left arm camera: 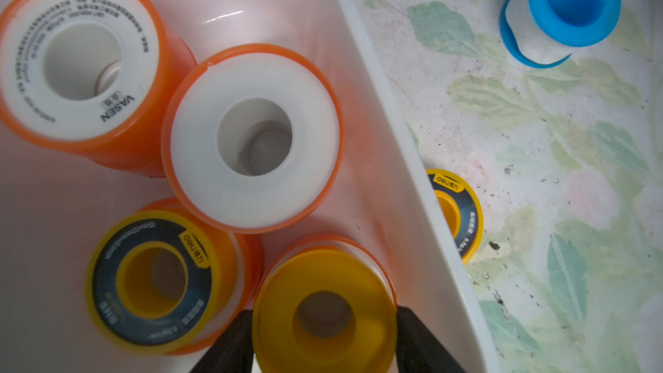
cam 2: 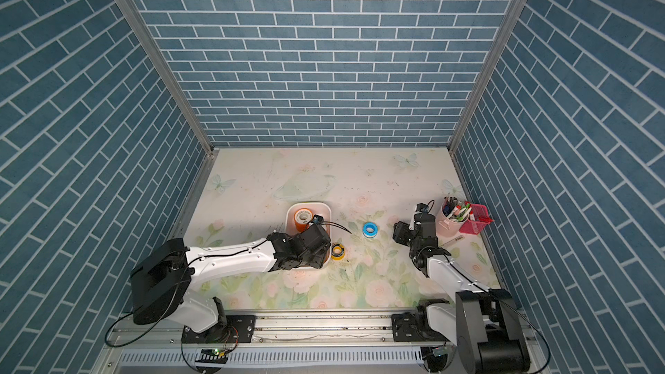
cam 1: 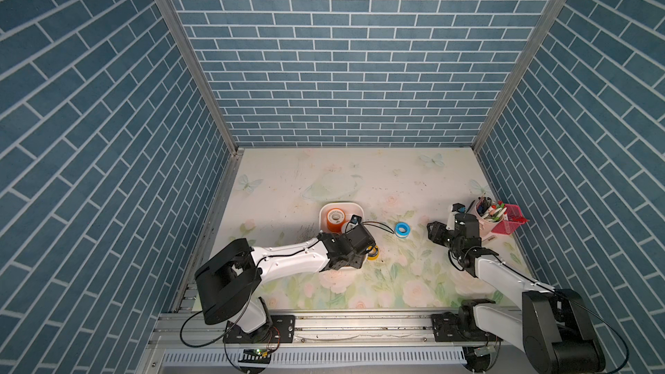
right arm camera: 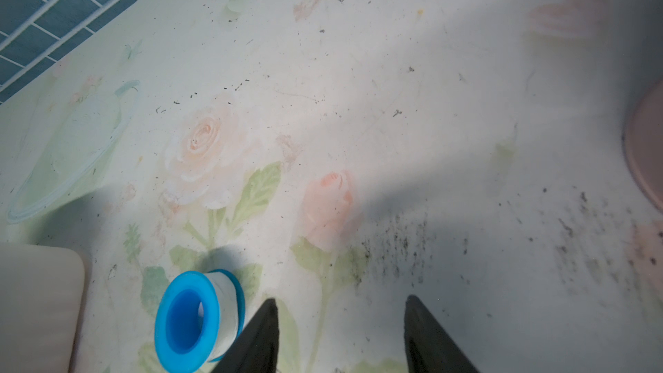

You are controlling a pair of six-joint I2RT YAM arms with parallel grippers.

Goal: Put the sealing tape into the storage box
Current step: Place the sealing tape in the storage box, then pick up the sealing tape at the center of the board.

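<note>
Just beside your right gripper (right arm camera: pixel 341 298), jaws apart and empty, the blue roll (right arm camera: pixel 186 321) stood on the table (right arm camera: pixel 358 102); your left gripper (left arm camera: pixel 324 312), farther off, straddled a yellow roll (left arm camera: pixel 323 281) inside the box (left arm camera: pixel 387 95), grip unclear.

- The blue tape roll (right arm camera: pixel 199 321) is seen resting on the flowered table (right arm camera: pixel 358 102).
- The right gripper (right arm camera: pixel 341 299) is held just beside it, jaws parted and empty.
- The storage box (right arm camera: pixel 39 299) is glimpsed near the roll.

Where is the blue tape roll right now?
In both top views the blue tape roll sits on the floral table, outside the storage box, between it and the right tool.
</note>
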